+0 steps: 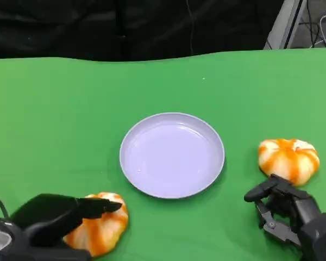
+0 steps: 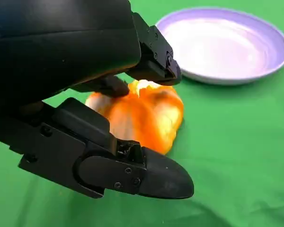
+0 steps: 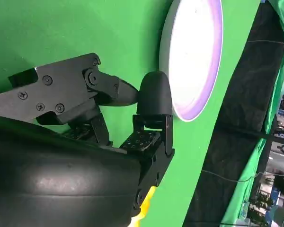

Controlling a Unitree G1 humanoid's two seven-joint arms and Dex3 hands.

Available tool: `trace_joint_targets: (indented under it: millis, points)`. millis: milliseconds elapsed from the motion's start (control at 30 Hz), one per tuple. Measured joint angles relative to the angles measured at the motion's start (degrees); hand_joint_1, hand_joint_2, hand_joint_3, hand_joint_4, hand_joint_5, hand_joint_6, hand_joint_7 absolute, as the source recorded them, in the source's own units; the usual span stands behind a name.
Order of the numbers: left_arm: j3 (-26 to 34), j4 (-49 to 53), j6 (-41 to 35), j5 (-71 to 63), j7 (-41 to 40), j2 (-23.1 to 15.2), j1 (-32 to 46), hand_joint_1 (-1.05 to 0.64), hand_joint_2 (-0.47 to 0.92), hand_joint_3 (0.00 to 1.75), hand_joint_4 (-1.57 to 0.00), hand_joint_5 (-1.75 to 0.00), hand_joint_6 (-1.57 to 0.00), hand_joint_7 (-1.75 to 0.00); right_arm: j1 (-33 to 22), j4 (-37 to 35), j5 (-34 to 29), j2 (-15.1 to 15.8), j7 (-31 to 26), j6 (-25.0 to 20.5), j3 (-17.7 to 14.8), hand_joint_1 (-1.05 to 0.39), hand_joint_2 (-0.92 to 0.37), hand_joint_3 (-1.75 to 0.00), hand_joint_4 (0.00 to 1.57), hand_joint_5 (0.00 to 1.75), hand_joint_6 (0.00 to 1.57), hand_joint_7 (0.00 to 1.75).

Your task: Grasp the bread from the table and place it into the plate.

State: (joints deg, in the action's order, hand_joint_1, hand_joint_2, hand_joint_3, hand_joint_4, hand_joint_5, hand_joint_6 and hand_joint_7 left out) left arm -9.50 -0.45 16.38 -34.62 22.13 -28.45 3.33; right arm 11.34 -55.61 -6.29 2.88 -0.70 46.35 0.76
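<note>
The plate (image 1: 172, 155) lay mid-table (image 1: 54, 109). One bread (image 1: 100, 223) sat near its front left, under the left hand (image 1: 54, 217). A second bread (image 1: 288, 159) sat to the plate's right, well apart from the first, with the right hand (image 1: 285, 209) just in front of it.

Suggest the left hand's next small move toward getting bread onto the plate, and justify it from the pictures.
Probably close the left hand on the near bread and lift. Its fingers already straddle that bread, which still rests on the green table, and the plate sits bare close by.
</note>
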Motion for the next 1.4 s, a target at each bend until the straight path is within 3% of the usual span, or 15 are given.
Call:
trace_joint_targets:
  millis: [667, 900, 1100, 1400]
  points:
    - [-4.7, 9.3, 0.8, -1.0, -6.7, 0.0, -5.5, -0.98, 0.92, 0.44, -0.54, -0.02, -0.42, -0.02, -0.1, 0.0, 0.3, 0.0, 0.3, 0.0, -0.1, -0.18, -0.83, -0.68, 0.75, 1.75, 0.72, 1.34]
    - [-5.5, 11.5, 2.3, -0.7, -8.5, -0.1, -6.1, -0.29, 0.91, 0.07, -0.56, 0.0, -0.43, 0.0, -0.2, 0.1, 0.3, 0.0, 0.3, 0.0, -0.1, -0.18, -0.82, -0.69, 0.74, 1.75, 0.72, 1.33]
    - [-5.5, 11.4, 2.0, 1.4, -7.3, -0.7, -6.2, -0.08, 0.88, 0.01, -0.58, -0.01, -0.43, 0.0, -0.2, 0.2, 0.3, 0.0, 0.5, 0.0, -0.1, -0.18, -0.82, -0.69, 0.75, 1.75, 0.72, 1.33]
    - [-5.6, 9.8, -0.5, 2.8, -5.0, -1.0, -6.2, 0.0, 0.85, 0.0, -0.57, 0.0, -0.45, 0.0, -0.3, 0.3, 0.3, 0.0, 0.7, -0.1, -0.1, -0.18, -0.82, -0.69, 0.75, 1.75, 0.73, 1.32]
